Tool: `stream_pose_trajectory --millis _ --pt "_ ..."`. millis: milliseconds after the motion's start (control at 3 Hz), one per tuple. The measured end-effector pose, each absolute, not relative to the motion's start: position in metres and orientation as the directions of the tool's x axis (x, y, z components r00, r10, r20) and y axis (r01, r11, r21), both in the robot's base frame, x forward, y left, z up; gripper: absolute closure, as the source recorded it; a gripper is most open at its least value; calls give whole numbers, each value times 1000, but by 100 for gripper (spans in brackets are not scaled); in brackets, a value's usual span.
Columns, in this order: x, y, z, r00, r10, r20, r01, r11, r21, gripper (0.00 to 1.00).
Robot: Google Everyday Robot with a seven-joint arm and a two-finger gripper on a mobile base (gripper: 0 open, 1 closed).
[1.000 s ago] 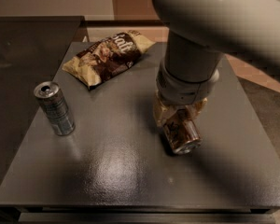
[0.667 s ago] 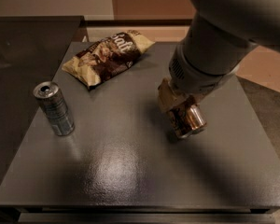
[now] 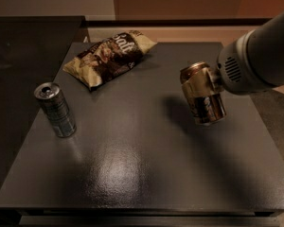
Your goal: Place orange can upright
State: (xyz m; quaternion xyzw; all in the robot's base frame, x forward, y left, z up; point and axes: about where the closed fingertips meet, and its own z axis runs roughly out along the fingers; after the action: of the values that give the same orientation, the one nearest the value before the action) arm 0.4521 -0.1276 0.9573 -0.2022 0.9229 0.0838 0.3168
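Camera view, single camera.

Gripper [image 3: 201,92]: at the right side of the worktop [image 3: 132,174], coming in from the right edge of the view on a thick pale grey arm [image 3: 258,56]. The fingers [image 3: 195,86] are clamped on the orange can [image 3: 209,109]. One pale tan finger lies across the upper half of the can body; the opposite finger is hidden behind the can.

Orange can: in the grip, over the right-hand part of the worktop. It is close to upright but tilted, with the top rim leaning toward the left and rear and the bottom rim toward the right and front. The top end faces up. The lower half of the body is uncovered, shiny copper-brown with pale lettering. A dark shadow lies on the worktop just to its left. The bottom rim is clear of the surface.

Silver can [image 3: 55,110]: slim, standing on its base near the left edge of the worktop, well apart from the gripper. The opened top is visible.

Snack bag [image 3: 109,56]: lying flat at the rear of the worktop, left of centre, between the two cans in left-right position but further back than both. It touches neither.

Worktop: dark, glossy, with a pale reflection near the front centre.
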Motion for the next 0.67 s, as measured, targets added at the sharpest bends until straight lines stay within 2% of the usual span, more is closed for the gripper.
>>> stream_pose_trajectory --millis 667 --pt "474 -178 939 -575 -172 -800 -406 909 97 100"
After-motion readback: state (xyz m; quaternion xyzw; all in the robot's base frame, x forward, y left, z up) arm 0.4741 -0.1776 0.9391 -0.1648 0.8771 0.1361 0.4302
